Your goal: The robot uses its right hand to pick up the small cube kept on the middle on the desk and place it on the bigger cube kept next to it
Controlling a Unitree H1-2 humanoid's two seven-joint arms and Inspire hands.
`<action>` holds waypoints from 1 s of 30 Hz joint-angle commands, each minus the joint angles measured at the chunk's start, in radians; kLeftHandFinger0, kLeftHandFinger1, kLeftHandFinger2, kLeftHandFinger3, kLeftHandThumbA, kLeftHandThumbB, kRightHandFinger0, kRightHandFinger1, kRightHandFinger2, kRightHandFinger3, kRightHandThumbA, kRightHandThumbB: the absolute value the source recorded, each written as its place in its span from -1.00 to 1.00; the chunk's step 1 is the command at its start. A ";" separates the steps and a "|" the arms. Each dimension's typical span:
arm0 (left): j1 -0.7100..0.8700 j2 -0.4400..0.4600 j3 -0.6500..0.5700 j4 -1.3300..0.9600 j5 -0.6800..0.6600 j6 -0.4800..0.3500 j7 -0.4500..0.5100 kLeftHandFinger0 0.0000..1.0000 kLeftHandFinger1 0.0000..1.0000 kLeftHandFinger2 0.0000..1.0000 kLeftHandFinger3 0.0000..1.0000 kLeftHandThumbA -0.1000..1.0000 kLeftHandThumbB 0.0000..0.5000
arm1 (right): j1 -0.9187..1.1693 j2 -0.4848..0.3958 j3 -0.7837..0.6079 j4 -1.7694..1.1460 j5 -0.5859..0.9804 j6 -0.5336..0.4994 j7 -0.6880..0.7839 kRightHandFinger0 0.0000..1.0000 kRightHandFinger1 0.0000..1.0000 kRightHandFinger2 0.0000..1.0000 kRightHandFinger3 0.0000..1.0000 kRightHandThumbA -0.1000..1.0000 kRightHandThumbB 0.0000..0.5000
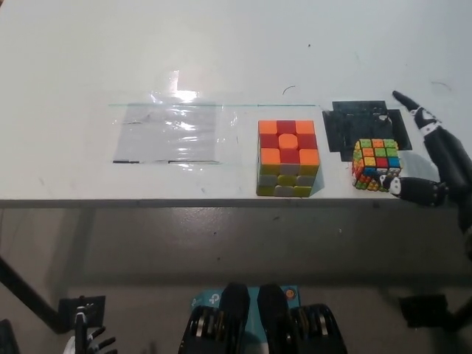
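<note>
The small multicoloured cube point(377, 164) sits on the white desk point(221, 59), partly over a black patch point(369, 125). To its left stands the bigger cube point(288, 156), with an orange and red top and a yellow and white front. My black right hand point(435, 166) is at the desk's right edge, just right of the small cube, open with fingers spread. One finger reaches back past the black patch and another lies close by the cube's lower right corner. My white left hand point(88, 341) hangs low at the bottom left, below the desk.
A sheet of clear plastic point(169, 134) is taped flat on the desk left of the bigger cube. The desk's front edge runs just below both cubes. A black desk leg point(29, 299) shows at the lower left.
</note>
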 commanded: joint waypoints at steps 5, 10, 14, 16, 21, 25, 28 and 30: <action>0.000 0.018 0.005 -0.043 -0.003 0.006 0.015 0.35 0.45 0.70 0.97 1.00 -0.57 | -0.124 -0.010 0.036 0.197 -0.018 -0.112 0.023 1.00 1.00 1.00 1.00 0.57 0.99; -0.002 0.023 0.003 -0.045 -0.016 0.014 -0.003 0.46 0.57 0.80 1.00 1.00 -0.55 | -0.177 0.011 0.056 0.336 -0.022 -0.174 0.002 1.00 1.00 1.00 1.00 0.58 0.97; -0.009 0.028 -0.002 -0.037 -0.012 0.006 -0.008 0.51 0.61 0.85 1.00 1.00 -0.53 | -0.209 0.018 0.075 0.422 -0.045 -0.201 -0.009 1.00 1.00 1.00 1.00 0.65 0.99; -0.015 0.023 0.012 -0.040 -0.019 0.023 0.015 0.42 0.50 0.75 0.96 1.00 -0.51 | -0.217 0.027 0.080 0.449 -0.048 -0.197 -0.010 1.00 1.00 1.00 1.00 0.58 0.97; -0.025 0.030 -0.002 -0.022 -0.001 0.024 0.018 0.47 0.55 0.80 0.96 1.00 -0.48 | -0.214 0.042 0.104 0.463 -0.078 -0.199 -0.017 1.00 1.00 1.00 1.00 0.53 0.88; -0.025 0.035 -0.009 -0.024 0.003 0.011 0.011 0.38 0.47 0.73 0.96 1.00 -0.47 | -0.214 0.052 0.136 0.470 -0.111 -0.204 -0.018 1.00 1.00 1.00 1.00 0.59 0.91; -0.033 0.039 -0.007 -0.019 -0.005 0.020 0.008 0.38 0.49 0.74 0.95 1.00 -0.39 | -0.209 0.054 0.161 0.462 -0.146 -0.201 -0.025 1.00 1.00 1.00 1.00 0.56 0.76; -0.036 0.038 -0.002 -0.027 -0.009 0.032 0.013 0.38 0.48 0.72 0.94 1.00 -0.39 | -0.204 0.054 0.170 0.463 -0.152 -0.191 -0.018 1.00 1.00 1.00 1.00 0.52 0.69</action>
